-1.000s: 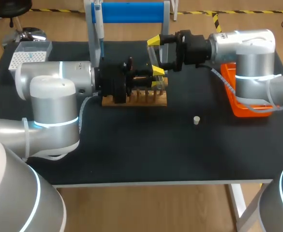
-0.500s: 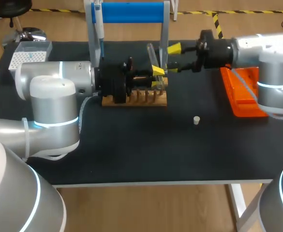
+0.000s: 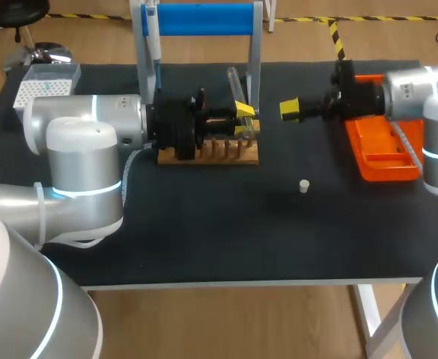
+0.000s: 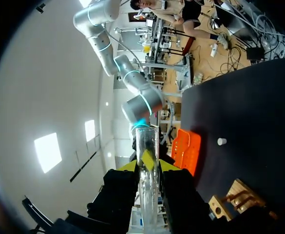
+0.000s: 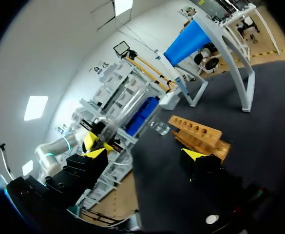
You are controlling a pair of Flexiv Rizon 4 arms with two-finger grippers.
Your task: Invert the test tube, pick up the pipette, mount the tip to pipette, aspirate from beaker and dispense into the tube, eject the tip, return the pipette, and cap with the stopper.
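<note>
**Two grippers apart, tube in the left one**

The left gripper (image 3: 242, 120) is clamped on the tube (image 3: 236, 86), a yellow tip on each side of the glass, above the right end of the rack (image 3: 207, 152). The tube is tilted, its upper end leaning toward the back of the table (image 3: 204, 224), just beside the right post of the blue stand (image 3: 204, 19). In the left wrist view the tube (image 4: 146, 141) runs straight out from between the tips of the left gripper (image 4: 147, 165).

The right gripper (image 3: 290, 109) hangs to the right of the tube, well apart from it, between the rack and the orange tray (image 3: 383, 153). Its jaws stand wide open and hold nothing. The right wrist view shows the right gripper (image 5: 144, 153) with bare table between its tips, and the tube (image 5: 132, 105) and the rack (image 5: 198, 131) ahead of it.

The stopper (image 3: 304, 185) sits alone on the table, nearer the front edge than the rack and the tray. The pipette (image 3: 153, 45) hangs at the left post of the stand. The tip box (image 3: 43, 84) is at the back left corner
</note>
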